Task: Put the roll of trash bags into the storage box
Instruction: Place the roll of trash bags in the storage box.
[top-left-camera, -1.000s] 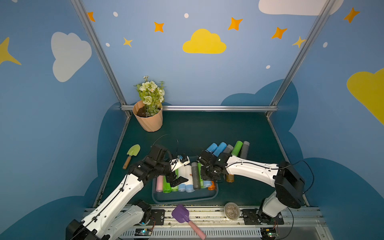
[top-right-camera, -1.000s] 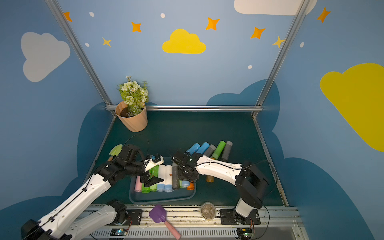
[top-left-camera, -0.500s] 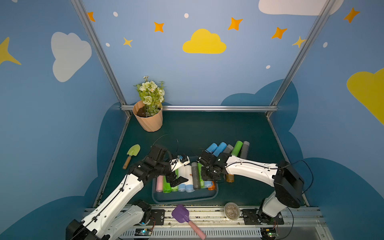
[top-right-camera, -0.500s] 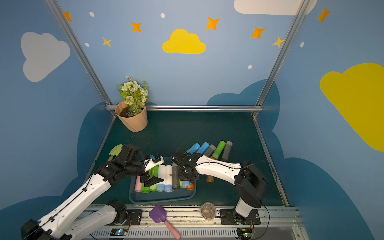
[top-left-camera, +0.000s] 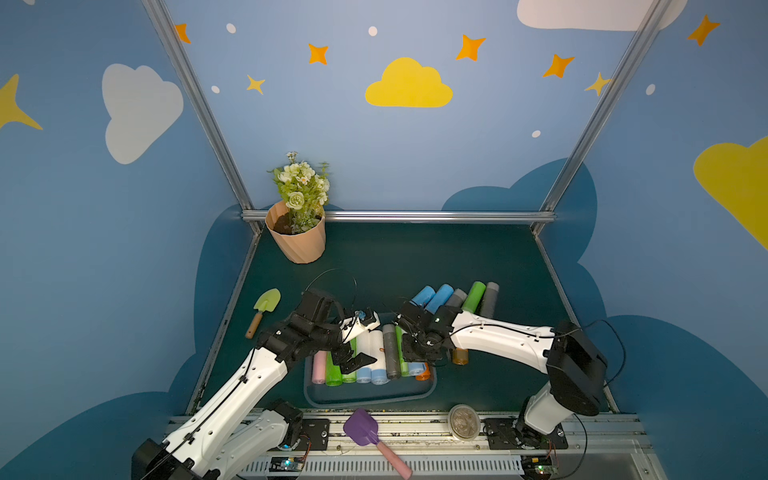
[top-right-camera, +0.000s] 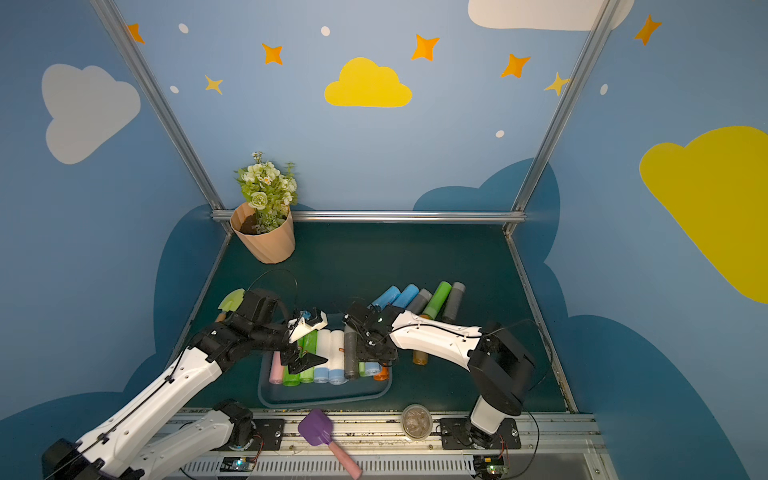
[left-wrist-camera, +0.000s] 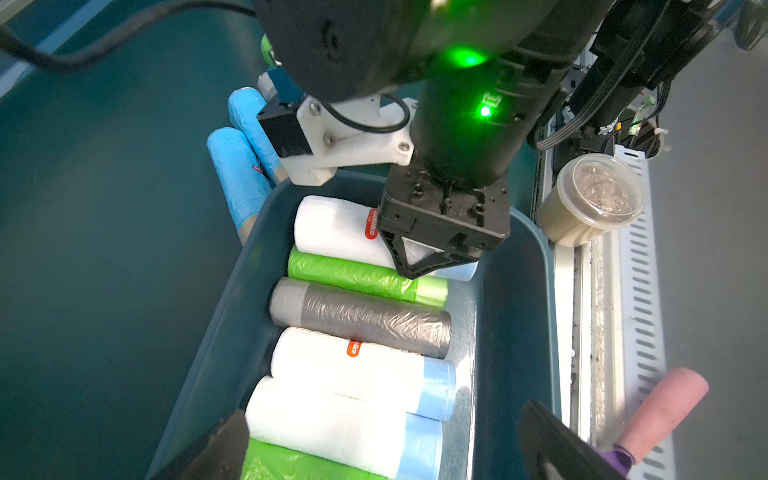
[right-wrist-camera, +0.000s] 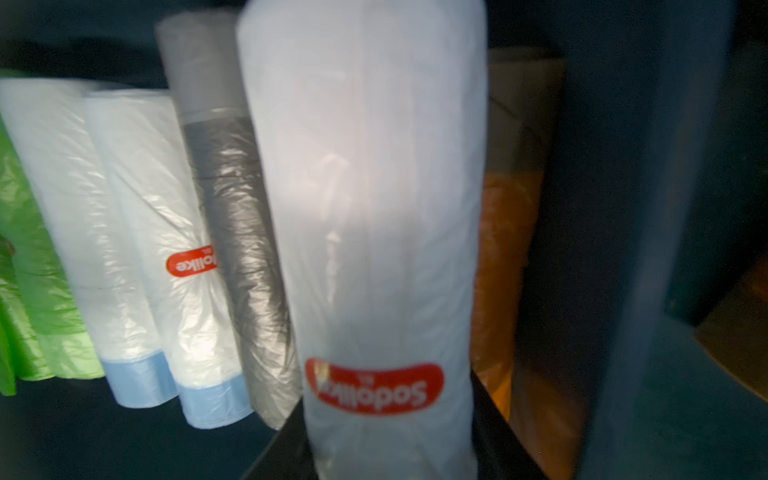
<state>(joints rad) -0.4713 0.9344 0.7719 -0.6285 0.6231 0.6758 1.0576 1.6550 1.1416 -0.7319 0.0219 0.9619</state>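
In both top views the white roll (top-left-camera: 417, 368) (top-right-camera: 371, 368) lies inside the storage box (top-left-camera: 370, 401) (top-right-camera: 324, 400), at the right end of the row of rolls, between a green roll (top-left-camera: 402, 357) and an orange roll (top-left-camera: 423, 376). The right fingers (top-left-camera: 415, 355) (top-right-camera: 374, 353) sit directly over it and hide all but its pale blue end. Its long axis runs front to back like its neighbours, with the blue end toward the near rail. The left fingers (top-left-camera: 360, 360) (top-right-camera: 307, 360) hang spread wide over the left part of the row, holding nothing. Against the pictures from a second ago, arms and rolls show no visible shift.

In the left wrist view the white roll (left-wrist-camera: 332, 226) lies near the box's far end wall, alongside the green roll (left-wrist-camera: 353, 276). The right fingers (left-wrist-camera: 432, 257) straddle it near its blue end, just past the red label. The left fingers (left-wrist-camera: 552, 453) stand far apart and empty above the nearer rolls.

In the right wrist view the white roll (right-wrist-camera: 365, 208) runs lengthwise straight away from the camera, plain white end nearest. A grey roll (right-wrist-camera: 237, 208) lies on one side and the orange roll (right-wrist-camera: 503, 249) on the other. The right fingers (right-wrist-camera: 494, 415) flank it closely on both sides. Whether they press on it cannot be told.
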